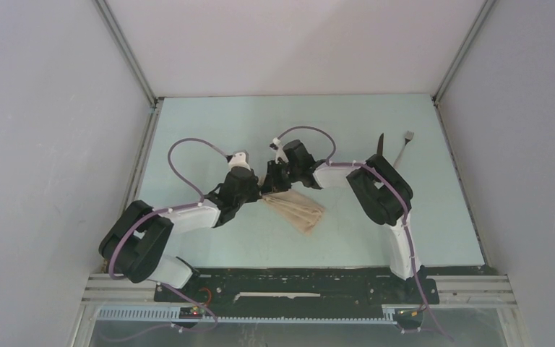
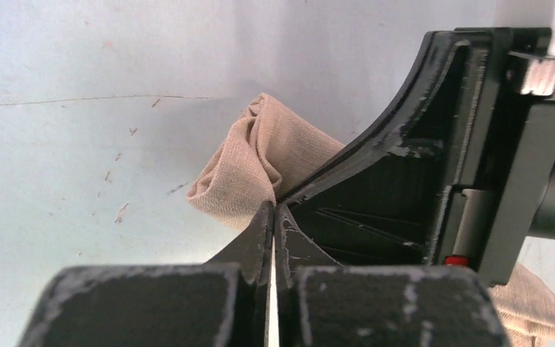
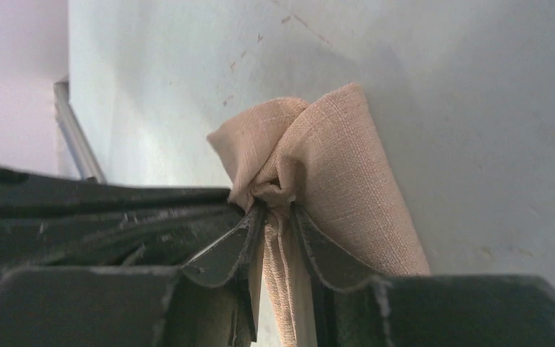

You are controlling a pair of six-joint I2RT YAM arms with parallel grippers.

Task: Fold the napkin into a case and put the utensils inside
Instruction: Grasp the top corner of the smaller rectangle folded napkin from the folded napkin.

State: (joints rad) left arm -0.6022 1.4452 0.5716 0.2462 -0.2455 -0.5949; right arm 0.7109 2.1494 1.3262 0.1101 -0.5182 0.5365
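The two grippers meet nose to nose at the middle of the table (image 1: 209,123). There is bare pale-green surface beyond them, out to the back wall (image 1: 296,43), and open room to the outer side of each arm before the grey side walls. The left gripper (image 2: 274,210) is clamped tight, its fingertips closed together on a bunched corner of the napkin (image 1: 300,210), which bulges just past its tips. The right gripper (image 3: 276,210) comes at the same bunch from the opposite side. Its jaws stand a little apart with a strip of cloth running between them, and I cannot tell whether they press it or merely straddle it. From the pinched end the beige-tan, plainly woven cloth trails toward the front right, in front of the right gripper. It lies on the table as a loose pleated oblong with several layered edges showing. The black knife (image 1: 380,144) and the grey fork (image 1: 405,144) lie side by side well behind the right gripper, past its elbow and near the far right side. The tabletop close to the fingers is scuffed with small marks and crumbs.
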